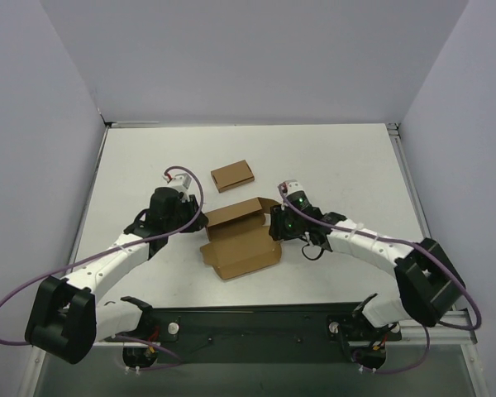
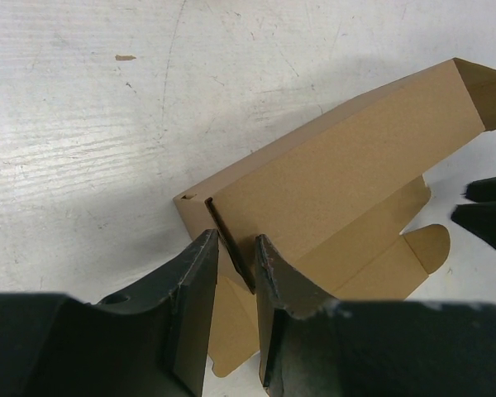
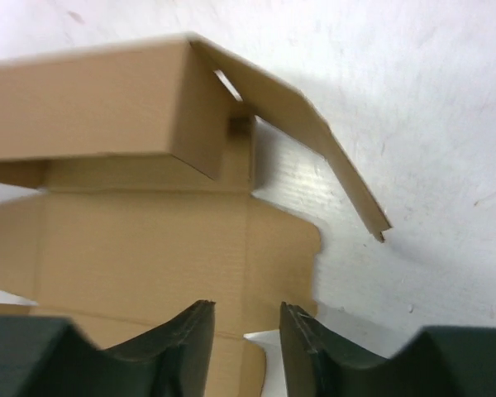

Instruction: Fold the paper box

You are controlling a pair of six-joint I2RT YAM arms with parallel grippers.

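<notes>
The paper box (image 2: 339, 169) lies half-formed on the table (image 1: 347, 165), between the two grippers. The left gripper (image 2: 236, 241) has its jaws partly drawn in around the box's end wall. The cardboard edge runs between its fingers but isn't pinched yet; a pinch would likely steady the raised long wall ahead of it. The right gripper (image 3: 246, 308) sits at the opposite end with jaws parted and holding nothing. The flat base panel is just ahead of its tips, and a loose side flap splays beyond them, probably its next target. A smaller flat box (image 1: 233, 175) lies beyond both grippers, apart.
</notes>
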